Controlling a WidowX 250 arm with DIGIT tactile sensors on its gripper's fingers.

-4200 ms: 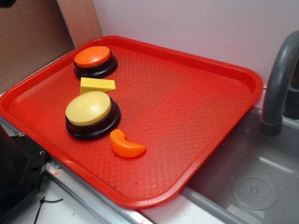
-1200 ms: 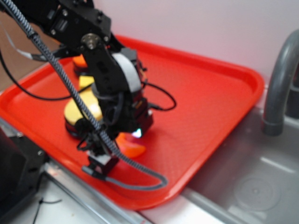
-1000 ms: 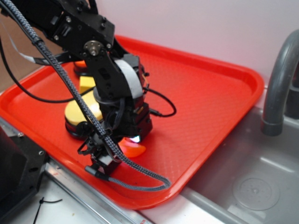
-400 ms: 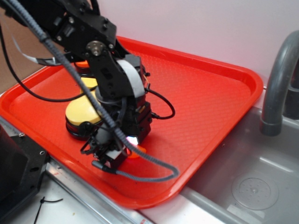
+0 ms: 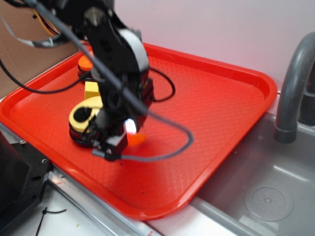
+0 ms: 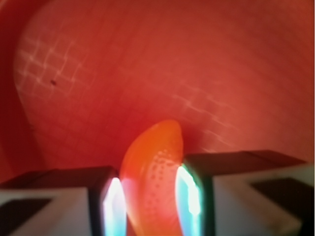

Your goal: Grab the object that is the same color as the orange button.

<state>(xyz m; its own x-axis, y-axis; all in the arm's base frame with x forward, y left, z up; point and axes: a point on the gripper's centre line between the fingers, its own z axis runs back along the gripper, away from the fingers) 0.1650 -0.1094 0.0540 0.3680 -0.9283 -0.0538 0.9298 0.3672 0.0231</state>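
The small glossy orange crescent sticks out from between my gripper's fingers, just above the red tray. In the wrist view the crescent fills the gap between the two lit pads, and my gripper is shut on it with the tray floor behind. The orange button on its black base peeks out behind the arm at the tray's far left. The arm hides most of it.
A yellow-domed button sits just left of the gripper, and a yellow wedge block lies between the two buttons. A grey faucet and sink are to the right of the tray. A black cable loops off the arm.
The arm came in over the tray, lowered onto the crescent and closed on it. Since the last frame it has risen and shifted slightly left, taking the crescent off its resting spot.
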